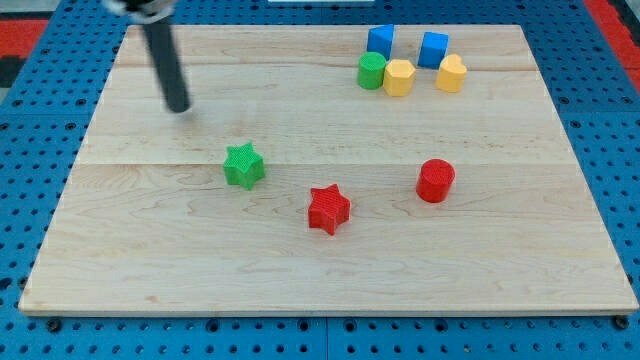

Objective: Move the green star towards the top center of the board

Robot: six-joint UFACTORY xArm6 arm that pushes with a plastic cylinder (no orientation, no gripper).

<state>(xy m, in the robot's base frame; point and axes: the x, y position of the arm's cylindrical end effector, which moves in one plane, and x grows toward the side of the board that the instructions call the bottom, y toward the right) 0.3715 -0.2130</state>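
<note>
No gripper, just rod; my tip [179, 106] up-left of green star [243, 165], apart. Risk: push from this side sends star down-right twd red star [328, 208], not top ctr.

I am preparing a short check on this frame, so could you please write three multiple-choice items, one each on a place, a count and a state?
1. Where is my tip relative to the green star?
A. toward the view's upper left of it
B. toward the view's lower right of it
C. resting on top of it

2. How many yellow blocks are on the board?
A. one
B. two
C. four

3. Is my tip touching the green star?
A. yes
B. no, bare wood lies between
C. the star hides it

Key: 1 A, the rod ends above-left of the star. 2 B, yellow blocks and. 3 B, a gap shows.
</note>
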